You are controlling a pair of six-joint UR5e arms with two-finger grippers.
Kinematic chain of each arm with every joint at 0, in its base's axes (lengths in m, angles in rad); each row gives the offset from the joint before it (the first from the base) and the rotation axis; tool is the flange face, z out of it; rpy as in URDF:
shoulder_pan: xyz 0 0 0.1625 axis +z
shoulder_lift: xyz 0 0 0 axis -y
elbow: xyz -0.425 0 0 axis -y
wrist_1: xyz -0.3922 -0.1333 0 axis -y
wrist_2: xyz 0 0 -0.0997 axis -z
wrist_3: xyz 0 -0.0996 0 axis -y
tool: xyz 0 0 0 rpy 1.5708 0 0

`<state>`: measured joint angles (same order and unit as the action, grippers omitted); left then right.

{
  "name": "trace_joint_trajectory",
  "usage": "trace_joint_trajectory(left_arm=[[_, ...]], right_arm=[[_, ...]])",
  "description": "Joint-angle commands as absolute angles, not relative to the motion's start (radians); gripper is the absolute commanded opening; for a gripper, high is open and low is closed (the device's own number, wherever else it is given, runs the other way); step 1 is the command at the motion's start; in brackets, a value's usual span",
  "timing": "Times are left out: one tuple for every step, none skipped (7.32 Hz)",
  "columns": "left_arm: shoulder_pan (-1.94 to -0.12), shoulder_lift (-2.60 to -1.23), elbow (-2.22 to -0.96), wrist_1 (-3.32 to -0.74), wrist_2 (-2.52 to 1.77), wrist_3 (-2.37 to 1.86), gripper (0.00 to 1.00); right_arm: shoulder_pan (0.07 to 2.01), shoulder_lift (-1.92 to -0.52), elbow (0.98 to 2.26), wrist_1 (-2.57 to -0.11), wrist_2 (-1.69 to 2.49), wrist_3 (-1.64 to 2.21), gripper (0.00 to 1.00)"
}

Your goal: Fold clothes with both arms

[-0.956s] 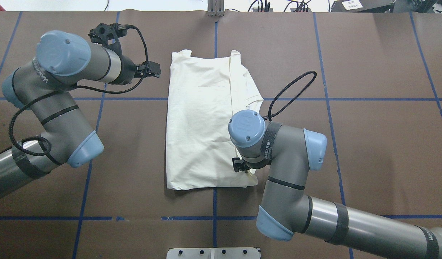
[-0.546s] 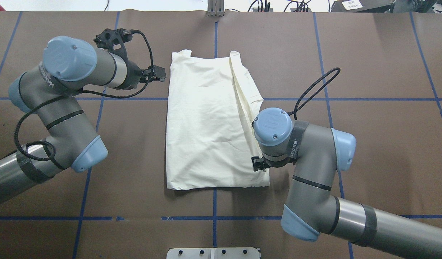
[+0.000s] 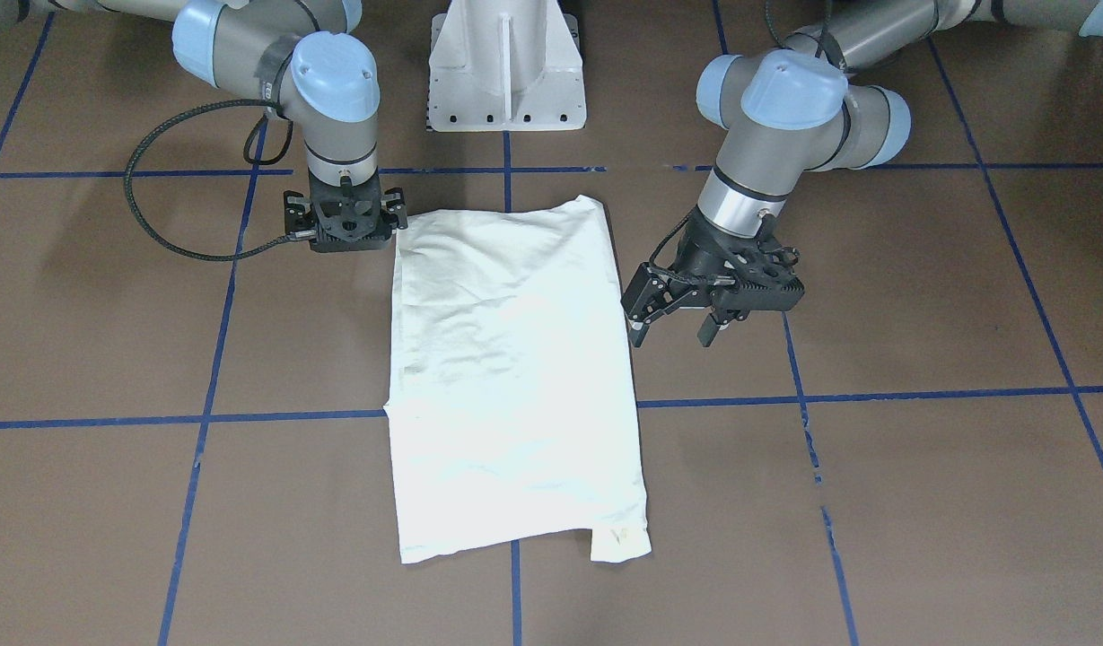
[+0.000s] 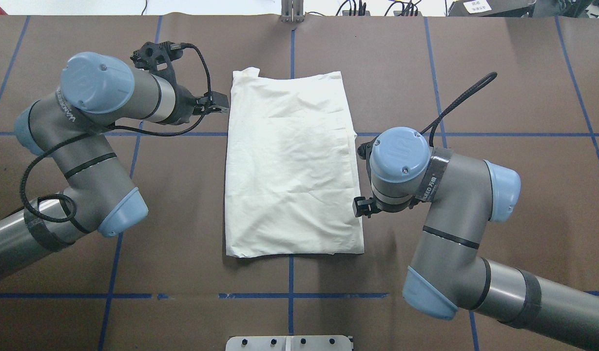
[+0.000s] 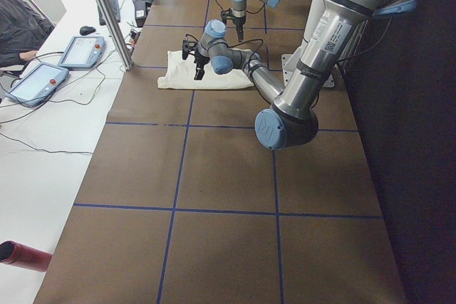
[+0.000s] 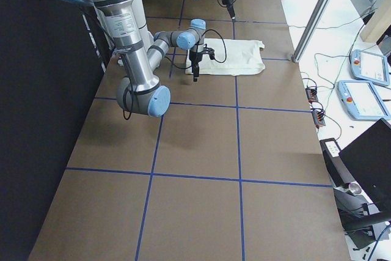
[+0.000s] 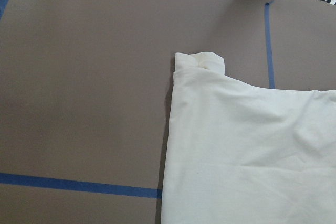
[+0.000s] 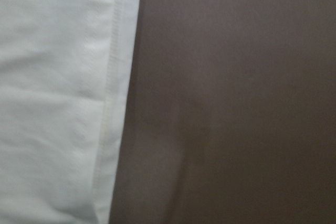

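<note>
The cream-white T-shirt [image 4: 289, 165] lies flat as a folded rectangle, plain side up; its print is hidden. It also shows in the front view [image 3: 515, 377], the left wrist view [image 7: 247, 145] and the right wrist view [image 8: 52, 98]. My left gripper [image 3: 672, 334] is open and empty, hovering just beside the shirt's left edge near the far end [image 4: 223, 103]. My right gripper [image 3: 345, 244] points straight down, low over the table, just off the shirt's right edge near the near corner. It looks open and holds nothing. In the overhead view it is mostly hidden under its wrist [image 4: 392, 161].
The white pedestal [image 3: 506, 72] stands at the robot's side of the table. A metal plate [image 4: 289, 342] sits at the near edge. Blue tape lines [image 4: 289, 295] cross the brown tabletop. Operator tablets [image 5: 35, 80] lie on a side desk.
My right gripper moved right, from over the shirt to just off its right edge, and the folded-in right part now lies spread flat. My left gripper shifted slightly toward the shirt.
</note>
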<state>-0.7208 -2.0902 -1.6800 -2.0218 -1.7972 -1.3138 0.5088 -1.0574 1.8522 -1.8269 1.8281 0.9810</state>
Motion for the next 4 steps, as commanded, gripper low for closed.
trace_joint_trajectory(left_arm=[[-0.713,-2.083,-1.677,-2.023,-1.798,-1.31,1.0],[-0.709,-2.056,-1.686,-2.025,-1.799,-1.322,1.0],[-0.697,-1.989,-1.733,-2.069,-1.881,-1.459,1.0],[-0.64,-1.911,-1.777,-2.195,-1.913,-1.621,1.0]], right_arm=[[0.548,-0.976,1.777,-1.737,1.828,0.988,1.0],[0.551,-0.985,1.778,-1.656,1.868,1.0,1.0],[0.554,-0.997,1.787,-1.576,1.914,1.046,1.0],[0.554,-1.024,1.793,-1.487,1.928,1.102,1.0]])
